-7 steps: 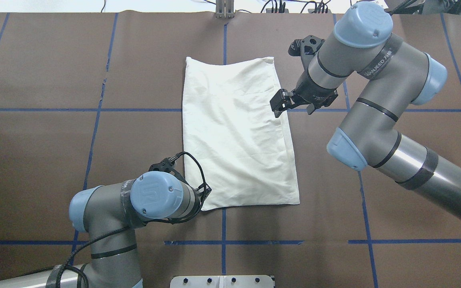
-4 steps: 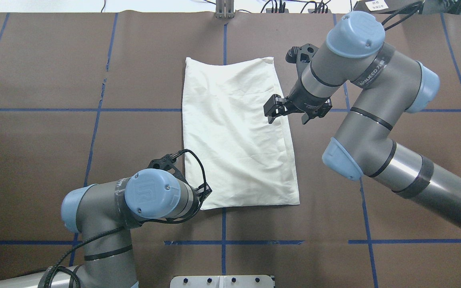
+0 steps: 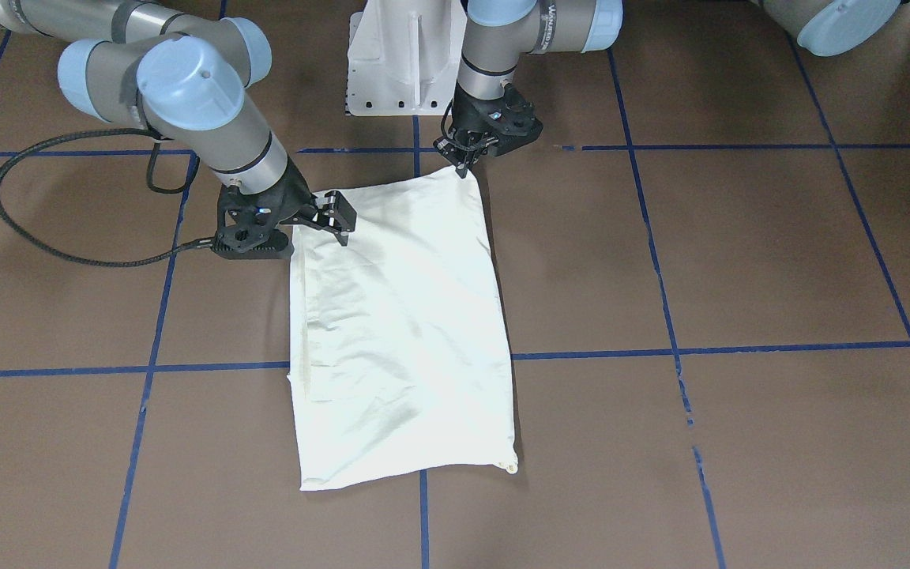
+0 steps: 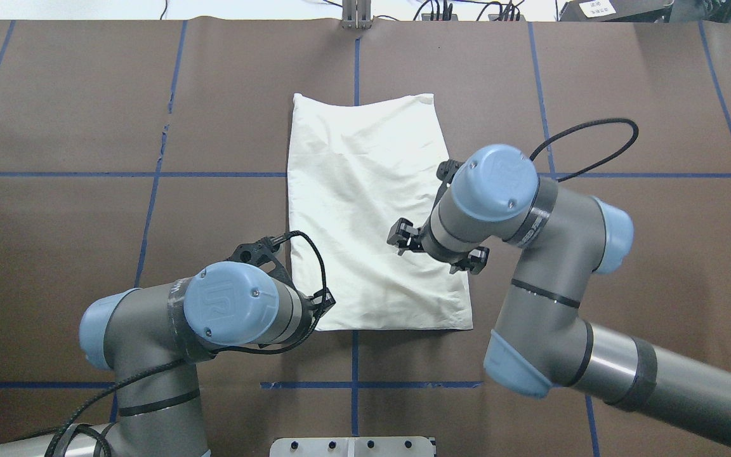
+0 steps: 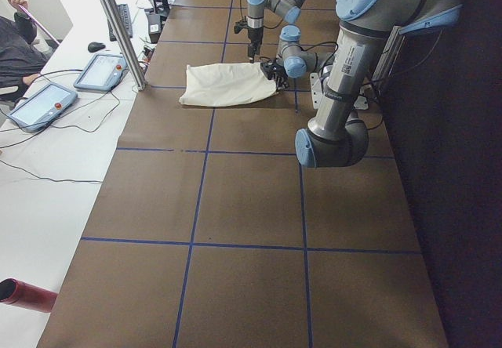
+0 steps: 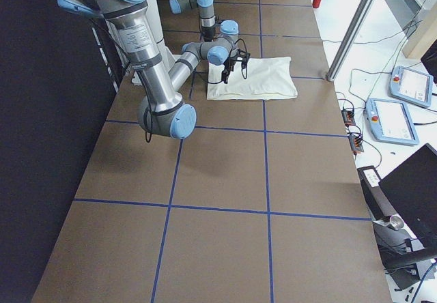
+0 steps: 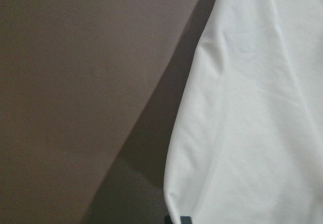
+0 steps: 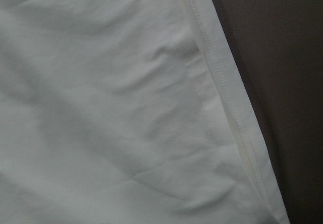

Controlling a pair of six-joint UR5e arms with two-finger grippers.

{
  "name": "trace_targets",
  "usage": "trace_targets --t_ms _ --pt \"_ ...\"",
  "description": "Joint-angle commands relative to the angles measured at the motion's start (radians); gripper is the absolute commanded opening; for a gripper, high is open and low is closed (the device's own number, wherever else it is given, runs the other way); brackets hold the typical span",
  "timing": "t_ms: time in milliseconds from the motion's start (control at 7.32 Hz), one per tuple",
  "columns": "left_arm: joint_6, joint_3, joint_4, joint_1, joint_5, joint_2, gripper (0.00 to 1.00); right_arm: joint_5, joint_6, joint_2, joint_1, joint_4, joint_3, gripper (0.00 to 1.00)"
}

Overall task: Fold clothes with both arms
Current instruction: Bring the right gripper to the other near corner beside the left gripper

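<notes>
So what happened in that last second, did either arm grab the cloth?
The right arm swung toward the robot, carrying its spread fingers along the pillowcase's right edge from the far half to the near half. Nothing was visibly grabbed or released. The left arm barely shifted at the near left corner; the pillowcase stayed put.

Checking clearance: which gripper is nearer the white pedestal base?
Left. The left gripper sits at the pillowcase corner just before the pedestal; the right gripper is over the pillowcase's edge, farther out.
</notes>
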Motion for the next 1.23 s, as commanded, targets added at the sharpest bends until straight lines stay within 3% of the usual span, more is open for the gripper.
trace_targets --t_ms 0,1093 --pt "0.008 -0.001 -0.001 -0.008 -0.001 -0.001 0.0 -0.121 0.176 -0.033 -0.096 0.014 0.006 1.0" --pt "0.008 0.0 -0.005 -0.008 -0.002 -0.004 0.0 -0.134 0.2 -0.097 -0.13 0.013 0.002 1.0"
